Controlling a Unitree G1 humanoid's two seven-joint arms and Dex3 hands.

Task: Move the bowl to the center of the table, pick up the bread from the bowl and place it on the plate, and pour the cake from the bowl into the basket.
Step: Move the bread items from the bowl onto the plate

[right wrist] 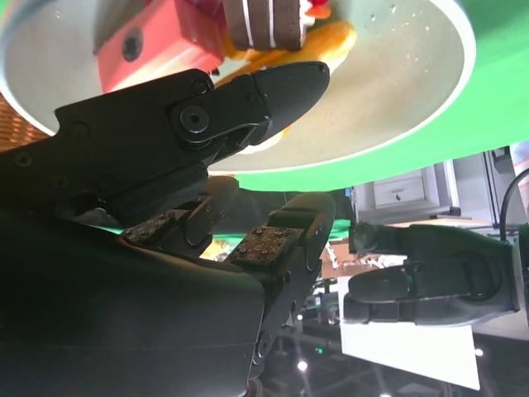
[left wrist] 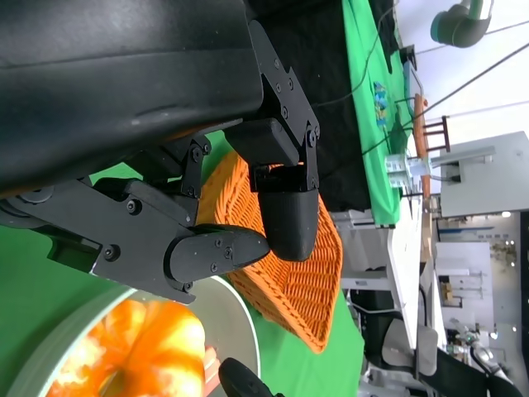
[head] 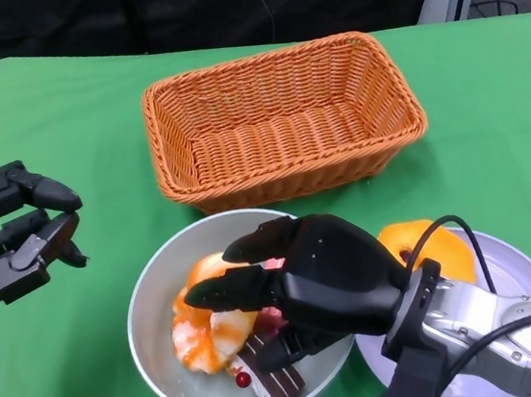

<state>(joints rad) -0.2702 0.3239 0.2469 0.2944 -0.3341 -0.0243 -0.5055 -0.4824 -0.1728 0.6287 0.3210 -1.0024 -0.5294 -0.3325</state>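
Green cloth table [head: 93,375]: left hand [head: 18,238] hovered empty, fingers nearly closed. One grey round bowl [head: 153,309] held orange bread [head: 203,322] and chocolate cake [head: 278,376] under right hand [head: 305,281], grasp unclear. One orange wicker basket [head: 285,119] behind, one white plate [head: 517,269] right.

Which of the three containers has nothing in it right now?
The orange wicker basket. The bowl holds bread and cake; the plate already carries a bread.

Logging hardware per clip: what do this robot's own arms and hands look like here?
Both hands are black and many-fingered, built of hard plastic segments with visible screws and round pivot pins. The right hand has a rounded glossy shell, a silver metal forearm, and black cables looping over its wrist. Its fingers carry textured, speckled pads. The left hand looks blocky and matte; its forearm is out of frame.
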